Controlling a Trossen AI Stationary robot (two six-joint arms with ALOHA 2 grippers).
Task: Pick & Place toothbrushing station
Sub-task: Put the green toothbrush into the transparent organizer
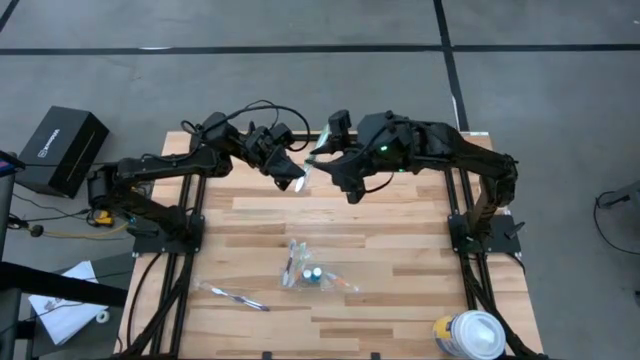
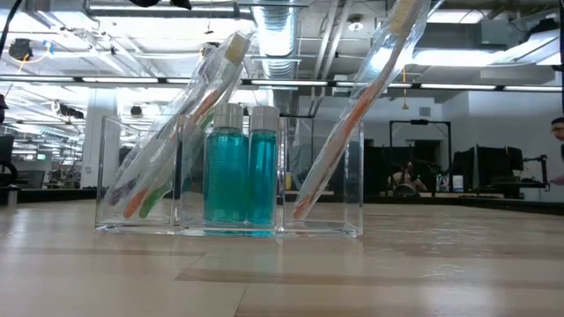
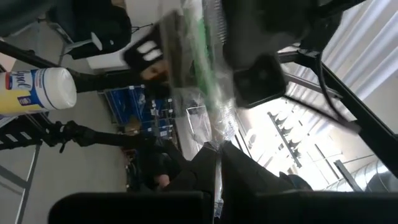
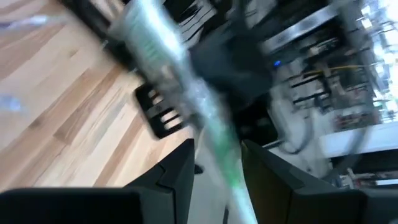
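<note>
I have a wrapped toothbrush point(image 1: 308, 172) held aloft between both arms at the table's far side; the left gripper pinches it closed, the right gripper reaches for its other end, still part open; the clear holder point(image 1: 303, 268) waits mid-table; I should let one side release before carrying.

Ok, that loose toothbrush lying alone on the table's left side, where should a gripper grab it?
Take the loose toothbrush at mid-handle, coming straight down from above with the jaws across its length: it lies flat on the table, slim, with bare wood either side. The left gripper and right gripper are near the back edge.
</note>
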